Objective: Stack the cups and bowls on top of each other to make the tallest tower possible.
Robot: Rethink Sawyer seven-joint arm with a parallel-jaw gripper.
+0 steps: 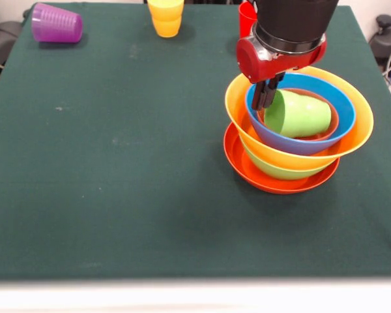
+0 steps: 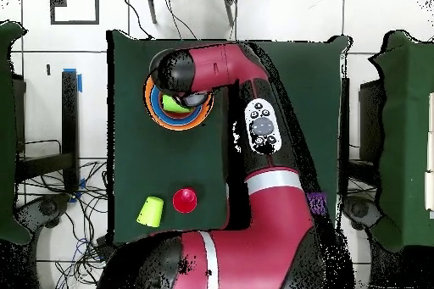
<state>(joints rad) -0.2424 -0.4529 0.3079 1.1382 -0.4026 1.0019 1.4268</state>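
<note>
The tower stands at the right in the front view: a wide red-orange bowl (image 1: pixel 247 171) at the bottom, then a green bowl (image 1: pixel 280 171), a large orange-yellow bowl (image 1: pixel 355 134), a blue bowl (image 1: pixel 342 107) and a small orange bowl (image 1: pixel 334 124). A light green cup (image 1: pixel 303 114) lies on its side in the top bowl. My gripper (image 1: pixel 266 96) is at the cup's left end, with its fingers close together on the rim. The tower also shows in the overhead view (image 2: pixel 174 116), partly under my arm.
A purple cup (image 1: pixel 55 24) lies on its side at the far left. A yellow cup (image 1: pixel 165 16) stands at the far middle. A red cup (image 1: pixel 246 18) is half hidden behind my arm. The overhead view shows the red cup (image 2: pixel 185 200) and a second light green cup (image 2: pixel 150 210).
</note>
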